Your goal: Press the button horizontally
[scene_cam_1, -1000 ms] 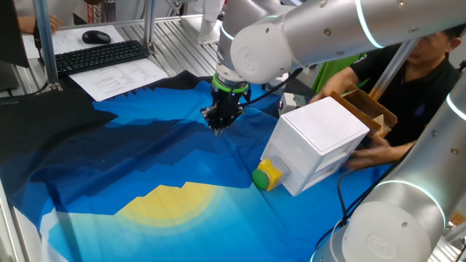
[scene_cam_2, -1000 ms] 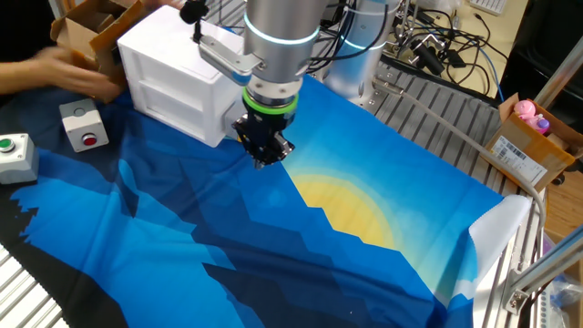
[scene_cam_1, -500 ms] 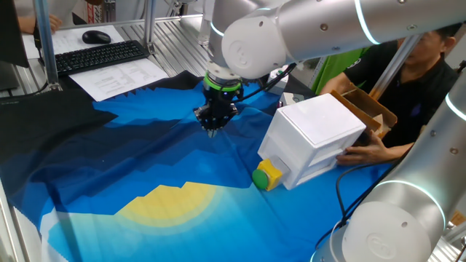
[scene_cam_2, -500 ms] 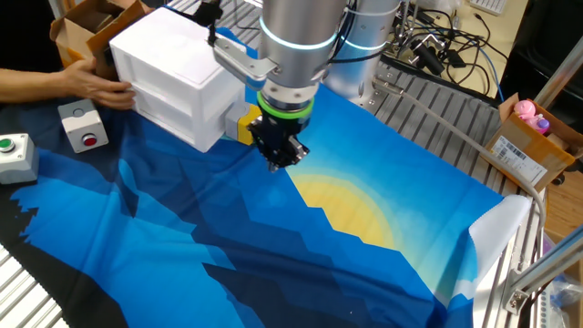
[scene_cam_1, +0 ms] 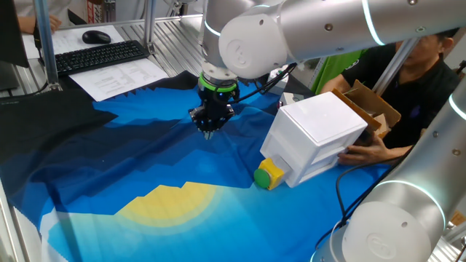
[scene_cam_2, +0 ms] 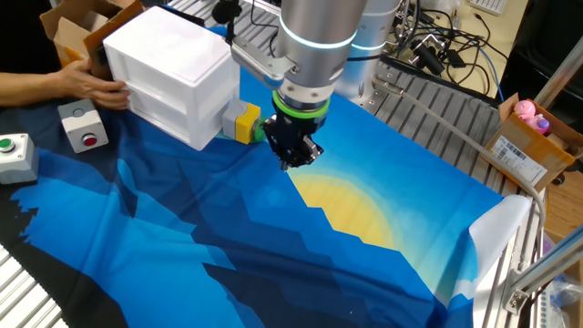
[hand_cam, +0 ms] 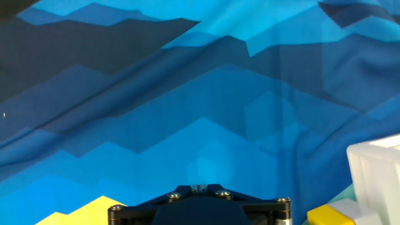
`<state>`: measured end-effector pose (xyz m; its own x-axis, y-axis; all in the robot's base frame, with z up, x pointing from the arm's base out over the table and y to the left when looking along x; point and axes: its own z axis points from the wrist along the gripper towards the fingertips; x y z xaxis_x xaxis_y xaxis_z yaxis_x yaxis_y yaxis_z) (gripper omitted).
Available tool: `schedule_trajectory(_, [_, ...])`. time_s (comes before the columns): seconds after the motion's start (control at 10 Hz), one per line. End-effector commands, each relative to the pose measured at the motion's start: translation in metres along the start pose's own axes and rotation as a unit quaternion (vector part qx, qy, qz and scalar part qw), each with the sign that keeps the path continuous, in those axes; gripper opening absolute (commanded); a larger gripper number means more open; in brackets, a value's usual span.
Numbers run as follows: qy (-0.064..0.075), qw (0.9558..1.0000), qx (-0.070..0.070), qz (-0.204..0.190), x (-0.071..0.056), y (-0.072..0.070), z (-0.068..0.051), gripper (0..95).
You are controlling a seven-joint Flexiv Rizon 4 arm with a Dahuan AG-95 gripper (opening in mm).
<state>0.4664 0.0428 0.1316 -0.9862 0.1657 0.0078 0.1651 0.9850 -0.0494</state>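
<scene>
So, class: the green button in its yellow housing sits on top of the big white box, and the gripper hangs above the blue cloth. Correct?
Not quite. The green button sits low on the side face of the white box, as one fixed view shows. The gripper does hang above the blue cloth.

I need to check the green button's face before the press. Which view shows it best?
One fixed view: the green button faces that camera in its yellow housing on the white box. The other fixed view shows the housing, with only a green sliver beside the gripper. The hand view catches just a yellow corner.
</scene>
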Motion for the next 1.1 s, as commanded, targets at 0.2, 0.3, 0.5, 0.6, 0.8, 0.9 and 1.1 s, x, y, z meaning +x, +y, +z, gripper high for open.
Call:
schedule_trajectory(0.2, [0.005,1.0,-0.001,-0.006,-0.002,0.001,0.003,0.0])
schedule_trajectory(0.3, [0.007,1.0,-0.002,-0.006,-0.005,0.003,0.003,0.0])
schedule_trajectory(0.5, [0.007,1.0,-0.002,0.0,-0.004,0.006,0.004,0.0])
schedule_trajectory(0.6, [0.01,0.9999,0.001,0.005,-0.002,0.008,0.005,0.0])
schedule_trajectory(0.8, [0.022,0.9996,0.016,-0.001,0.015,0.003,0.012,0.0])
schedule_trajectory(0.9, [0.021,0.9996,0.02,-0.001,0.026,-0.001,0.017,0.0])
schedule_trajectory(1.1, [0.018,0.999,0.039,-0.013,0.046,-0.01,0.025,0.0])
